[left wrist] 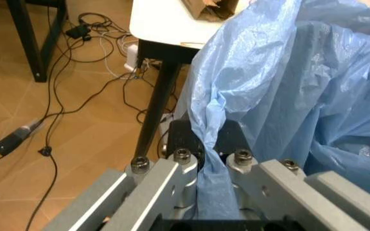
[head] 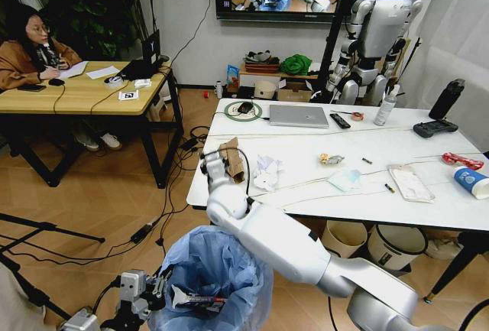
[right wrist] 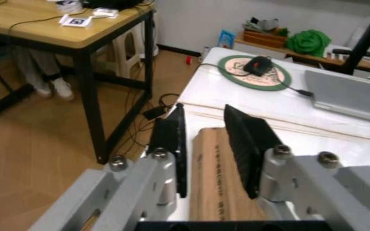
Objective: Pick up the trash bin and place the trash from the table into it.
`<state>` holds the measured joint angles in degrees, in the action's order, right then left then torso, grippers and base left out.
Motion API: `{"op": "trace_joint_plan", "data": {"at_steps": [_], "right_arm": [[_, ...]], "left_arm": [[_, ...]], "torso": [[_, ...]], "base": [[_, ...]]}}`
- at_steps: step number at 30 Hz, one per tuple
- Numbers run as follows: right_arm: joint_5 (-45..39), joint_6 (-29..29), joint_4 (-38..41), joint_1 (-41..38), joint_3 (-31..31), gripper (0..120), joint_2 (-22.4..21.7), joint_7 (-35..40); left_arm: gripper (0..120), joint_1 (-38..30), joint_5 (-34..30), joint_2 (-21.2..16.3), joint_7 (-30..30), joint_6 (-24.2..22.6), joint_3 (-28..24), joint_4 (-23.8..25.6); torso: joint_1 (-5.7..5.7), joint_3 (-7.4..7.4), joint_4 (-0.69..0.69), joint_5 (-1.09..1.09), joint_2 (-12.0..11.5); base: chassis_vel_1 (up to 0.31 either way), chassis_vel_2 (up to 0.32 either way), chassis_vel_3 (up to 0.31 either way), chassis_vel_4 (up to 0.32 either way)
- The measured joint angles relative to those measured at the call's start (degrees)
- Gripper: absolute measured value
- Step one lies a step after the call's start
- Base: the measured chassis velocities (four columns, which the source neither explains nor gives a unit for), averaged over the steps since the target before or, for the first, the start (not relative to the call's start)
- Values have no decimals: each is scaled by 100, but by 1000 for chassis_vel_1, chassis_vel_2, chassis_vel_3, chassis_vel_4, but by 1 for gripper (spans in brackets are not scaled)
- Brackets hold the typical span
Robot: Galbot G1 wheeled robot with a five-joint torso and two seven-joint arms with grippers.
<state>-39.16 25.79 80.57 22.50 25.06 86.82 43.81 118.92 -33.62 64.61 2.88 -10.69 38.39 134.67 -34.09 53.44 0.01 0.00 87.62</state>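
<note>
The trash bin, lined with a crinkled light-blue bag, hangs low before the table's near left corner. My left gripper is shut on the bag's bulging rim. A brown paper bag stands at the table's left edge. My right gripper is open, with the paper bag beneath its two black fingers. More trash lies on the top: white tissues, a face mask, a clear plastic bag, a red wrapper and a blue-white cup.
A laptop, remote, bottles, a controller and a mouse on its mat occupy the table's far side. Two bins stand beneath it. A wooden desk stands left; cables cross the floor.
</note>
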Motion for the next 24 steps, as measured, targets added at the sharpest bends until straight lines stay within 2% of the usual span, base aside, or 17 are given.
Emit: {"op": "trace_joint_plan", "data": {"at_steps": [5,6,7,10,12,18,24], "right_arm": [[-489,338,188,-23,-171,43,-187,338],[-598,408,235,36,-248,49,-265,386],[-598,408,235,36,-248,49,-265,386],[-773,506,299,261,-522,64,-488,404],[-805,520,308,297,-593,67,-529,399],[-977,577,385,424,-938,93,-712,242],[-1121,563,388,454,-956,100,-655,164]], "left_arm": [[0,-33,-28,-20,-2,0,3,-5],[0,-43,-33,-27,-6,0,2,-5],[0,-43,-33,-27,-6,0,2,-5],[0,-59,-38,-44,-12,-10,-6,-2],[0,-59,-38,-47,-13,-12,-9,-2],[0,-67,-33,-40,-19,-24,-31,-2],[0,-60,-19,-26,-23,-31,-24,12]], "torso": [[0,0,0,0,0],[0,0,-1,0,0],[0,0,-1,0,0],[0,0,-2,1,0],[0,0,-2,1,0],[0,0,-2,1,0],[0,0,-1,1,0]], "base": [[0,0,0,0],[0,0,0,0],[0,0,0,0],[0,0,0,0],[0,0,0,0],[0,0,0,0],[0,0,0,0]]}}
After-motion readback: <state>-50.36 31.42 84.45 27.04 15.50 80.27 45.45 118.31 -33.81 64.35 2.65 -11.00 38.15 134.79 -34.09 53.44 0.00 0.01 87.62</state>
